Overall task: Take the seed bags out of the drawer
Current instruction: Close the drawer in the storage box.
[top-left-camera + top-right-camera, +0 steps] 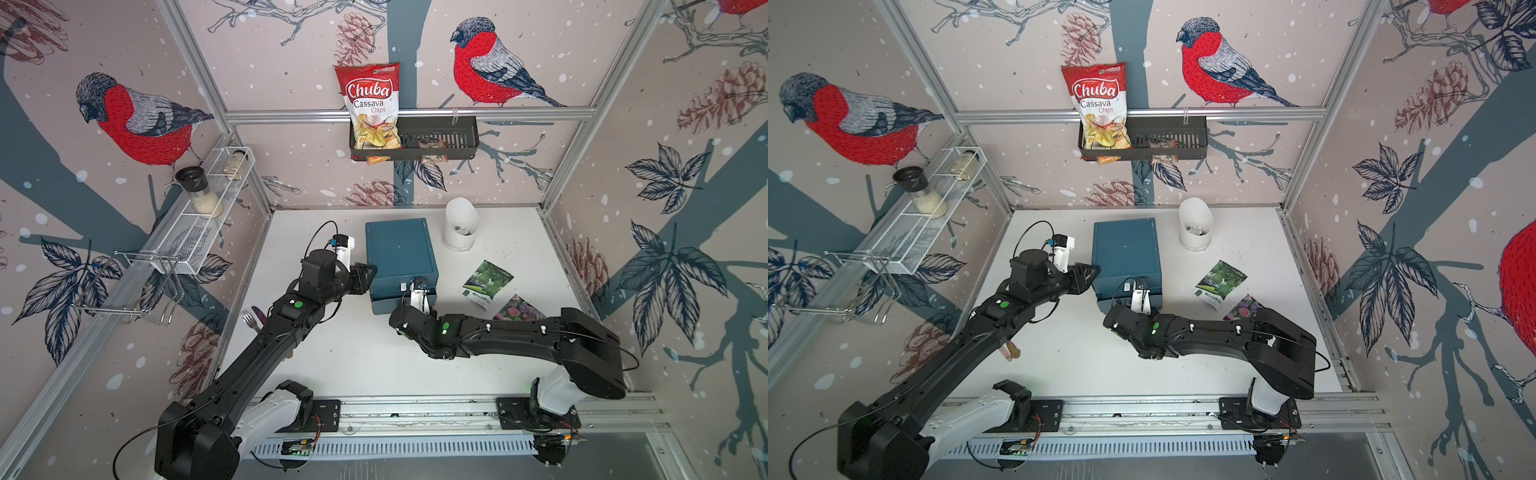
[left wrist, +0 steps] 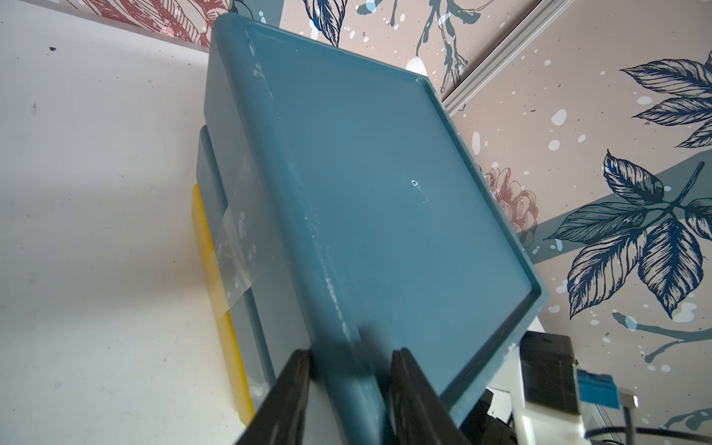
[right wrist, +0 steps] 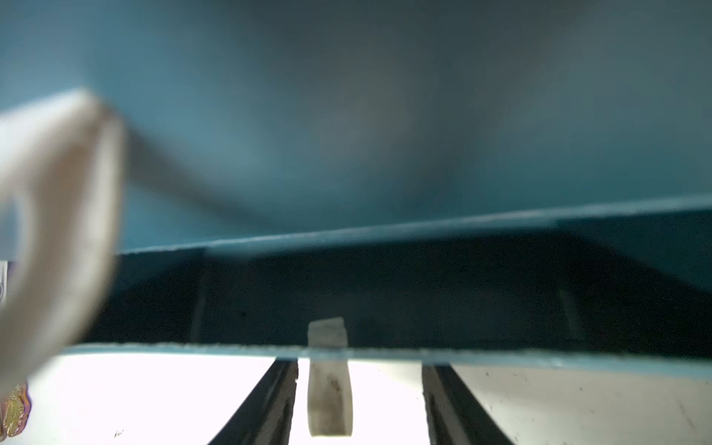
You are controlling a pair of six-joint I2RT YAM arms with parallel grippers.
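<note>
The blue drawer box [image 1: 399, 249] stands mid-table, and its drawer is drawn out a little toward the front in both top views. My left gripper [image 2: 350, 354] is opening at the rounded left front edge of the box [image 2: 370, 200]. My right gripper [image 3: 360, 364] is open at the drawer's front rim [image 3: 501, 356], its fingers on either side of a white pull tab [image 3: 329, 400] without touching it. The drawer's inside looks dark and no packet shows in it. Two seed bags lie on the table to the right: a green-fruit one [image 1: 487, 282] and a pink-purple flower one [image 1: 519, 309], partly under my right arm.
A white angled tube [image 1: 460, 226] stands behind the box on the right. A fork [image 1: 249, 320] lies by my left arm. A red chips bag [image 1: 370, 104] sits in a black wall basket [image 1: 457, 137]. A wire shelf [image 1: 199, 232] with jars hangs on the left wall.
</note>
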